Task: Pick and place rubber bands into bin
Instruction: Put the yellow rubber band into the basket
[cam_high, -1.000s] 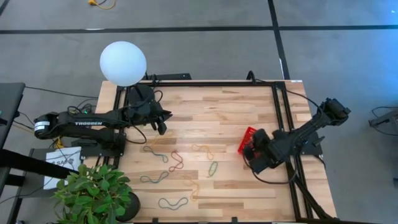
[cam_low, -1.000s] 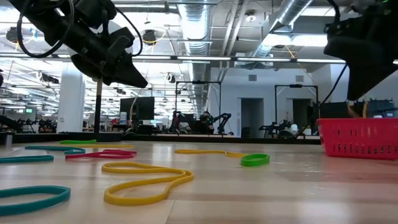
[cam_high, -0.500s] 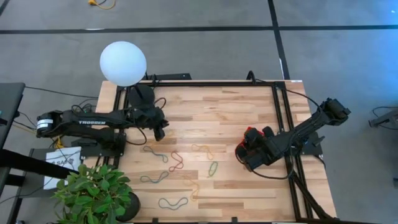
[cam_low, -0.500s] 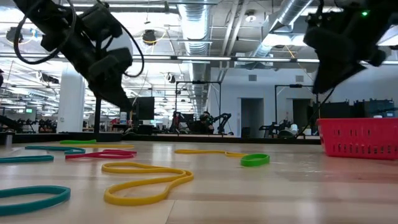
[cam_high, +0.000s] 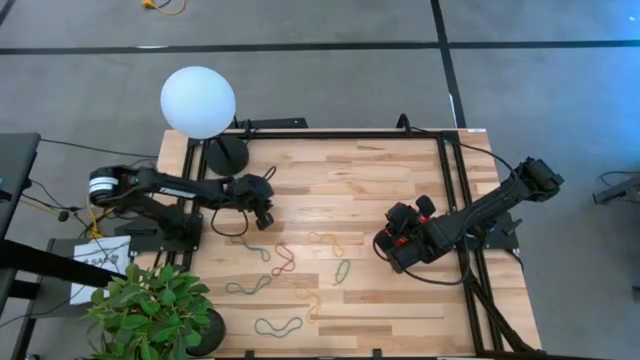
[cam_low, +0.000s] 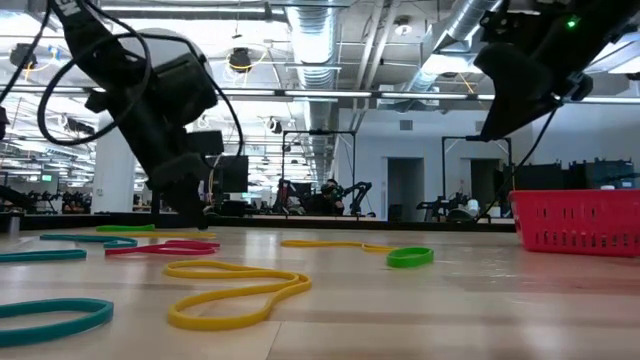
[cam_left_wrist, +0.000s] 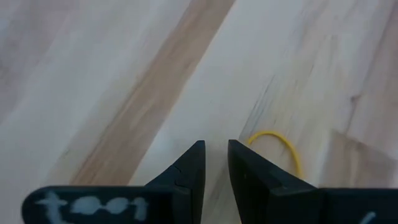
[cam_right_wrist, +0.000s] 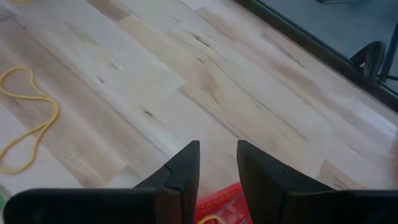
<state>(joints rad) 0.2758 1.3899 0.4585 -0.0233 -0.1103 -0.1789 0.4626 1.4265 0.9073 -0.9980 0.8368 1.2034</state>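
Because the thin, floppy coloured rubber bands (cam_high: 283, 259) lay flat and light across the wooden worktop's (cam_high: 350, 170) near-left half, pinching one raised strand looked best. The left gripper (cam_high: 263, 212) hung low by them, jaws narrowly apart and empty; the right gripper (cam_high: 387, 251), slightly parted and empty, hovered beside the small red mesh bin (cam_low: 577, 221) near the right edge.

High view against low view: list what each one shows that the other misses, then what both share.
Only the high view: the potted plant and the whole table.

Only the low view: the room behind the table, and the bin unblocked.

Both: the left gripper low near the rubber bands, and the right gripper raised by the bin.
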